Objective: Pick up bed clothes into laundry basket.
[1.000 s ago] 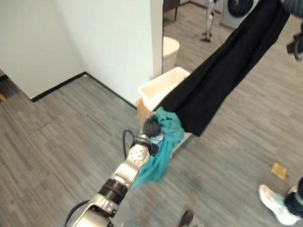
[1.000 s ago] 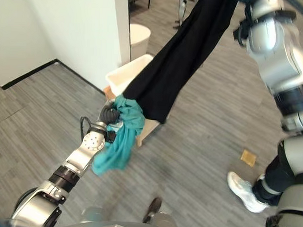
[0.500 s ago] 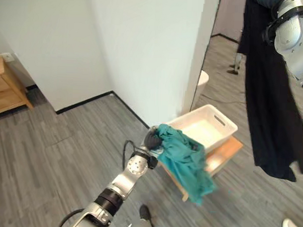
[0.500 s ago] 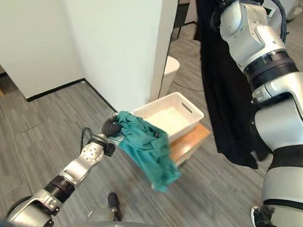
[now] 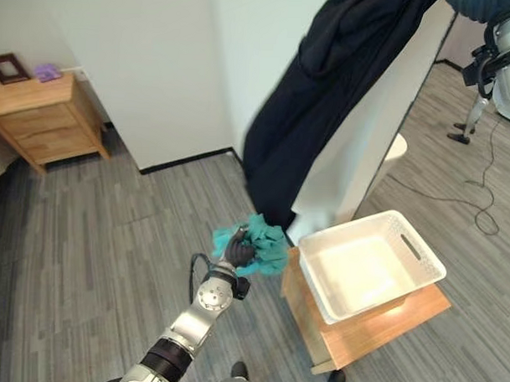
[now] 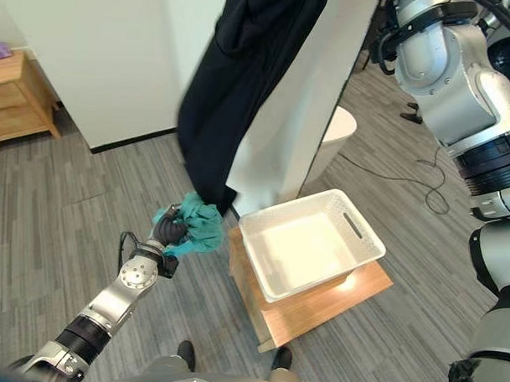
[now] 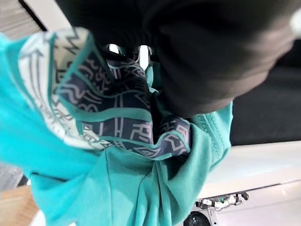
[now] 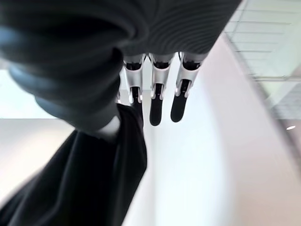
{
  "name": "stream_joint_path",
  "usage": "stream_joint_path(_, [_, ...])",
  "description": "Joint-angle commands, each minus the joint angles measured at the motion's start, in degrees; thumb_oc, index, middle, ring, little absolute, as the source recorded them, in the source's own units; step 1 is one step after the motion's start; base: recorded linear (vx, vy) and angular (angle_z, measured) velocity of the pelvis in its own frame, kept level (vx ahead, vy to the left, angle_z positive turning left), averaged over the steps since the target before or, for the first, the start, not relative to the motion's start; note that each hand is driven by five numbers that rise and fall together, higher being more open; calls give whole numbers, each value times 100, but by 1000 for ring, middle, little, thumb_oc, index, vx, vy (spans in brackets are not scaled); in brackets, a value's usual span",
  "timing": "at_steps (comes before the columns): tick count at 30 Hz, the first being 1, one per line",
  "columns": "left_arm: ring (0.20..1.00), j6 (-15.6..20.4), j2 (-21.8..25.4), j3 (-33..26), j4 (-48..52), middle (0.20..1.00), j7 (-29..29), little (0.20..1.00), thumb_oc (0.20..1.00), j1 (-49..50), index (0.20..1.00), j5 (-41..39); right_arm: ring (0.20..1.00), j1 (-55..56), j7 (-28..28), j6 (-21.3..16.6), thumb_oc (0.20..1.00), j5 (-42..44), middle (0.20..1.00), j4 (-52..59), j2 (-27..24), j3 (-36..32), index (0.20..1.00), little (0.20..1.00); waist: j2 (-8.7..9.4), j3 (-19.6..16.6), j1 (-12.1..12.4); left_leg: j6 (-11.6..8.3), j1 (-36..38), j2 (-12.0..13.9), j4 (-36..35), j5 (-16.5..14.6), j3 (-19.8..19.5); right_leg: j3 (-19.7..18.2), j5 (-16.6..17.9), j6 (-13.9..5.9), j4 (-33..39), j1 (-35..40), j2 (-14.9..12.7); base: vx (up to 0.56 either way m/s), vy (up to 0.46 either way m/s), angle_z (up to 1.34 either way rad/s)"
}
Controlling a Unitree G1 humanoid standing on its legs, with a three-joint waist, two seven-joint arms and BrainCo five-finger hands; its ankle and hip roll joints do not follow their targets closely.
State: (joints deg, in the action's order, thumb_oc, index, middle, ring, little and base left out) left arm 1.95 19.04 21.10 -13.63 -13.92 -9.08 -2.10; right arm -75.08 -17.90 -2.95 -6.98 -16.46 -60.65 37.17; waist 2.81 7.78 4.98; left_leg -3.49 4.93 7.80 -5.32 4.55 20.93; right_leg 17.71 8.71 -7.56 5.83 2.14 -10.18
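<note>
Well above the floor, the left hand (image 5: 238, 253) has its fingers curled tight round a bunched teal garment (image 5: 266, 242), held just beside the near corner of the white laundry basket (image 6: 307, 247). That basket sits on a low wooden stand (image 6: 318, 309). Higher up, the right hand (image 8: 155, 96) pinches a long black garment (image 5: 321, 101) between thumb and one finger, the others straight; the cloth hangs before the white wall (image 5: 150, 70), its hem near the teal bundle.
</note>
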Motion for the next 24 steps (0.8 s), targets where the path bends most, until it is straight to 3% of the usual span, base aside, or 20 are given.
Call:
stream_joint_path(1, [200,417,-154,214,482,200,56,200,200,-375,200,-56,200,-648,-25,57,200,-116,200,-309,-312,-160,200,200,-10,-306,226,-348,-364,458,32,-63,-92,381,-691,-596,-83,627,-431,2,-52,-3])
stream_joint_path(15, [200,385,-288,369,120,200,-24,200,200,-429,200,-169,200,-1977,-274,124,200,-27,200,-1416,322,443,200,200,-24,-449,299,-465,-409,554,32,47,-198,569,-847,-552,-83,791,-319,6,-14,7])
stream_joint_path(24, [200,379,-338,382,-104,200,-74,200,200,-452,200,-223,200,-2609,-467,66,200,333,200,-1862,229,707,200,200,-36,-528,278,-508,-375,562,32,34,-214,620,-867,-566,-83,858,-332,0,0,0])
